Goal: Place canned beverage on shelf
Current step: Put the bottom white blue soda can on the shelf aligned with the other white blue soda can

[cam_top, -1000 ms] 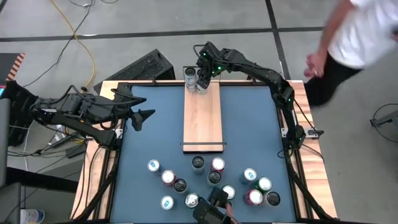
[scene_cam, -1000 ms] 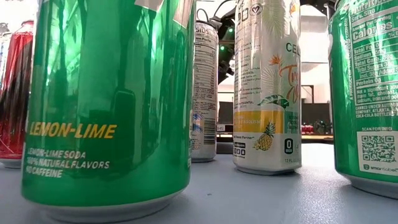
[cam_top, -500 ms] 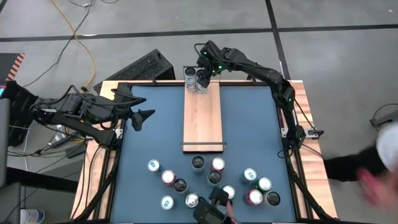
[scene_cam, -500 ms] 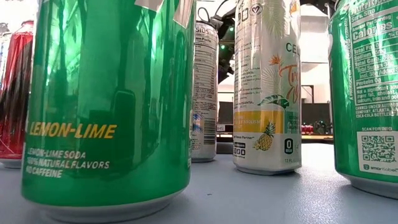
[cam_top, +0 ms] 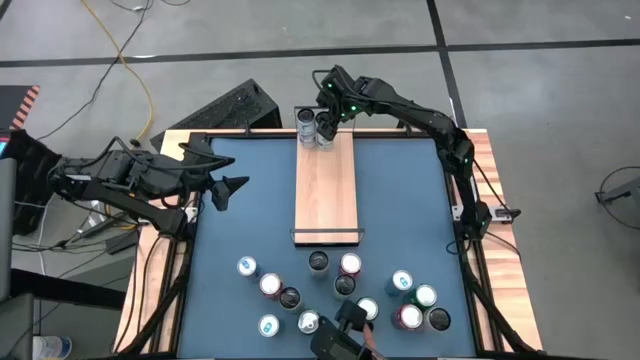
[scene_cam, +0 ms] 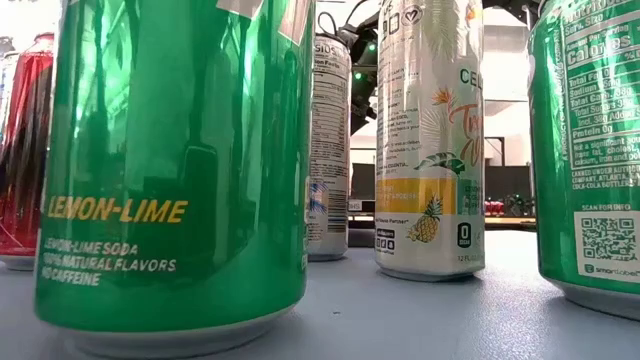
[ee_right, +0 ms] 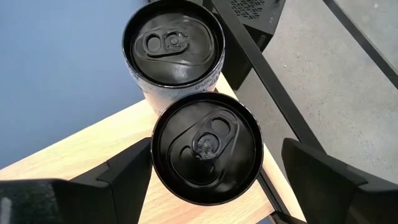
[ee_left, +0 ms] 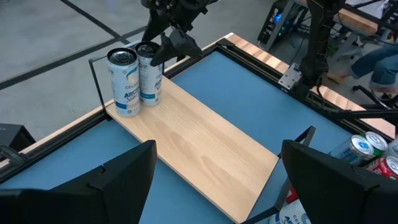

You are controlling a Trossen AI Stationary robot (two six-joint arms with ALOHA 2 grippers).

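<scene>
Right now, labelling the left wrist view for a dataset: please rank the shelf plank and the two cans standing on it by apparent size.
1. The shelf, clearly largest.
2-3. The two cans, outer and inner: nearly equal; the outer looks slightly bigger, perhaps only from nearness.

The shelf (ee_left: 205, 149) is pale wood with a fine grain, smooth and matt, and thin black wire rails (ee_left: 99, 78) stand at its short ends. The two cans (ee_right: 189, 99) on it are metal with dark, satin lids; their white printed sides look glossy. The surface (cam_top: 400, 200) is a flat matt blue sheet, perhaps rubber or felt, edged in pale varnished wood strips (cam_top: 495, 260). In the low view the green can (scene_cam: 180, 170) is brightly mirror-glossy. The right tool (ee_right: 205, 180) and left tool (ee_left: 217, 186) have matt black fingers (ee_left: 112, 180), seemingly plastic.
</scene>
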